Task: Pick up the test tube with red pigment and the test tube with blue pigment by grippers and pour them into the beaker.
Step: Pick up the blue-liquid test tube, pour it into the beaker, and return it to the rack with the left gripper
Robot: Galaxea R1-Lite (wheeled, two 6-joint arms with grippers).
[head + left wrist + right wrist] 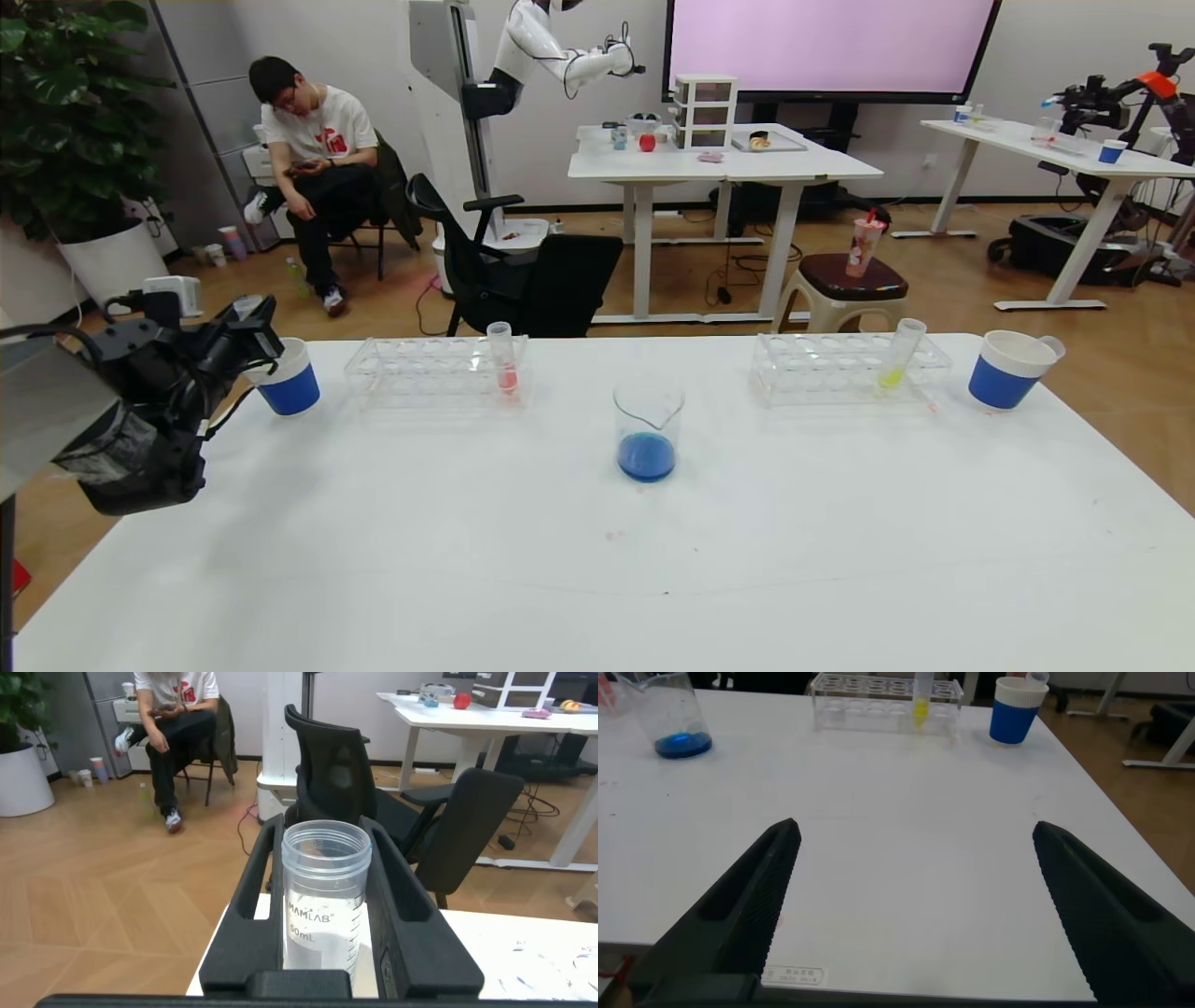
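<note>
1. One test tube with red pigment (505,362), upright in left rack (435,371); beaker (647,430) mid-desk, blue liquid inside
2. Left end effector (250,327) clenched on an emptied clear tube (324,896), over blue-and-white cup (288,377) at desk (597,560) corner
3. Right end effector (915,905) released, low over near desk
4. Advice: let go squarely above cup, then approach red tube from above, avoiding rack edges; wide free desk around beaker

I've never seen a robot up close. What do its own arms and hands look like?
The left arm is bulky and dark with a grey panel and loose black cables. Its left hand is matt black plastic: two flat, thick fingers. The right hand has two long black fingers, wedge-shaped, tapering to tips, with fine ridges along their inner edges.
</note>
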